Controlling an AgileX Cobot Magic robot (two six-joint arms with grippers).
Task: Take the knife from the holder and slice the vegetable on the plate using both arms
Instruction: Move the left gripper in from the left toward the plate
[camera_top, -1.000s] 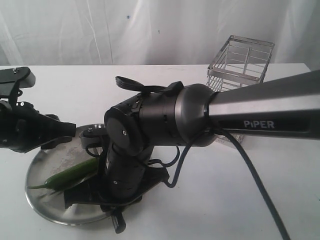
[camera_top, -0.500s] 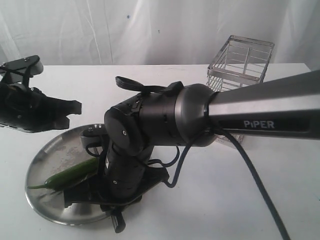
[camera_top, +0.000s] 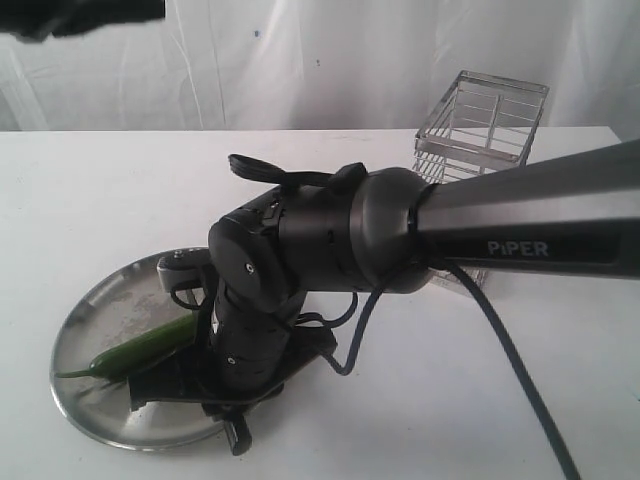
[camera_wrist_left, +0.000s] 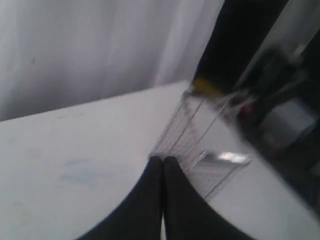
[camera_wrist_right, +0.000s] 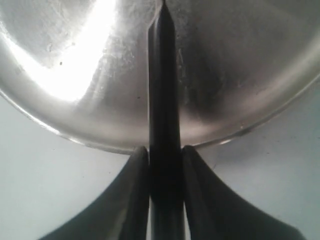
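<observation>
The right claw (camera_wrist_right: 165, 155) is closed narrowly on the slim kitchen knife (camera_wrist_right: 162, 85) with the dark pointed blade, its two black fingers (camera_wrist_right: 136, 172) pressed against either side of the black handle; the blade reaches out from the grip over the round, shallow, dull-silver steel plate (camera_wrist_right: 75, 55), its tip above the plate's floor. The plate sits at the near left of the white table (camera_top: 450, 400); the claw stands just outside its near right rim. The slender green chili pepper (camera_top: 140, 350) lies on the left half of the plate, stem toward the left rim, just left of the claw; its right end runs under the bulky black wrist of the right arm (camera_top: 300, 260), whose grey link marked PIPER stretches off to the right.

The tall wire basket holder (camera_top: 480, 130) of silver metal stands at the far right of the table, behind that link, well apart from the plate; a white curtain (camera_top: 350, 60) hangs behind the table. The left claw (camera_wrist_left: 162, 161) is pressed shut on nothing, fingertips touching, high at the far left of the scene.

The exterior view cuts the left claw off at its top left corner as a dark shape; the wrist blocks the blade there, so whether the edge touches the pepper cannot be told; the left wrist view is blurred, the holder in it only a smear.
</observation>
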